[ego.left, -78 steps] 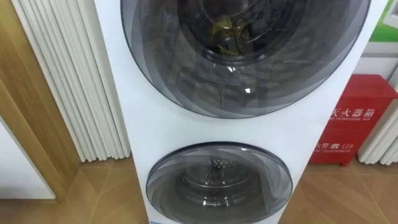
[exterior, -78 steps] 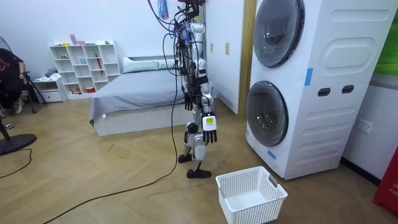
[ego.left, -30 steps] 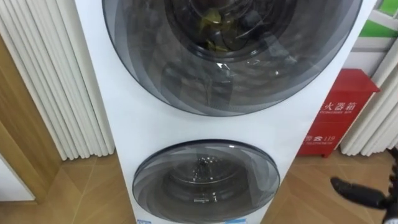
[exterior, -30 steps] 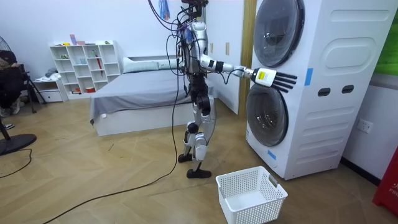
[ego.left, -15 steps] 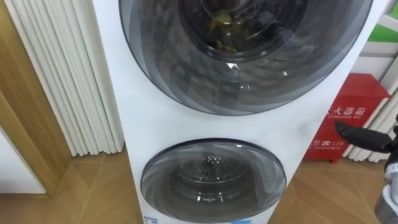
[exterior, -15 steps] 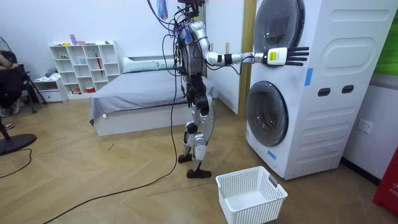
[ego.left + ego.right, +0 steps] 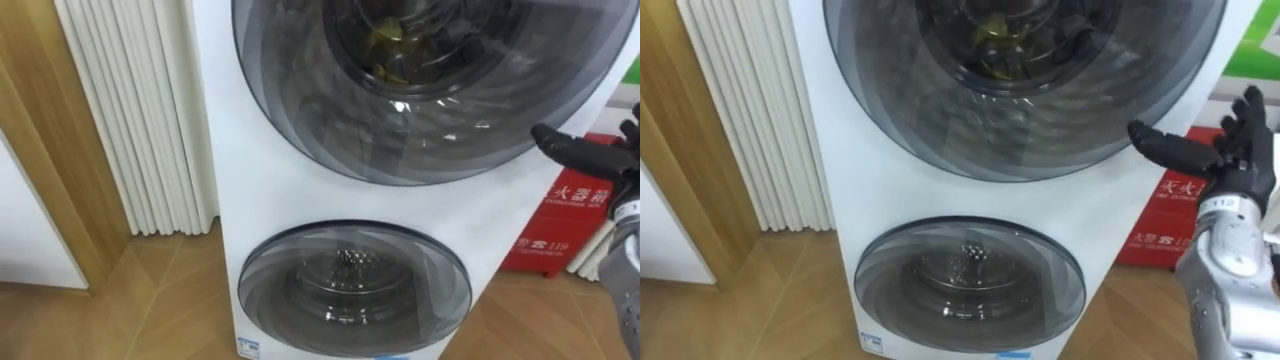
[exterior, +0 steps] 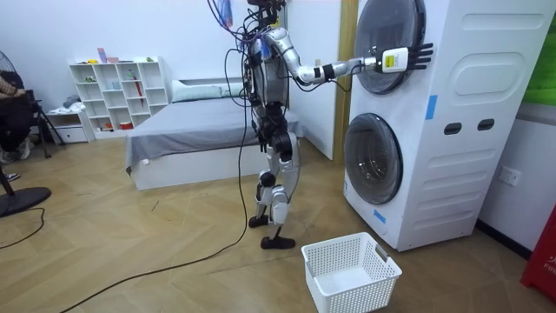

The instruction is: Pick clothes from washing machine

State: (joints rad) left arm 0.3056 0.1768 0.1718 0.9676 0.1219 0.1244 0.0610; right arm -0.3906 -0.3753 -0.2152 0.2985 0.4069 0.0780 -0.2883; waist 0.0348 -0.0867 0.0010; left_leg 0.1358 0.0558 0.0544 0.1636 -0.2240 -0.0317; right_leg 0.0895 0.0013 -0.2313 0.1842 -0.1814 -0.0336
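Observation:
I stand facing a white stacked washing machine (image 8: 452, 122). Its round upper door (image 7: 430, 100) is closed, and a yellow-green cloth (image 7: 386, 40) shows behind the dark glass. The lower door (image 7: 355, 290) is closed too. My right hand (image 7: 1225, 150) is raised at the right edge of the upper door with straight fingers, open and holding nothing; the room view shows the right hand (image 8: 408, 57) in front of that door. My left hand (image 8: 261, 132) hangs by my side.
A white laundry basket (image 8: 352, 271) stands empty on the wooden floor before the machine. A red box (image 7: 565, 215) stands to the machine's right, and white ribbed panels (image 7: 140, 110) and a wooden frame to its left. A bed (image 8: 191, 130) lies behind me.
My right arm has risen from my side up to the right edge of the upper door. The eye views have shifted a little with my head.

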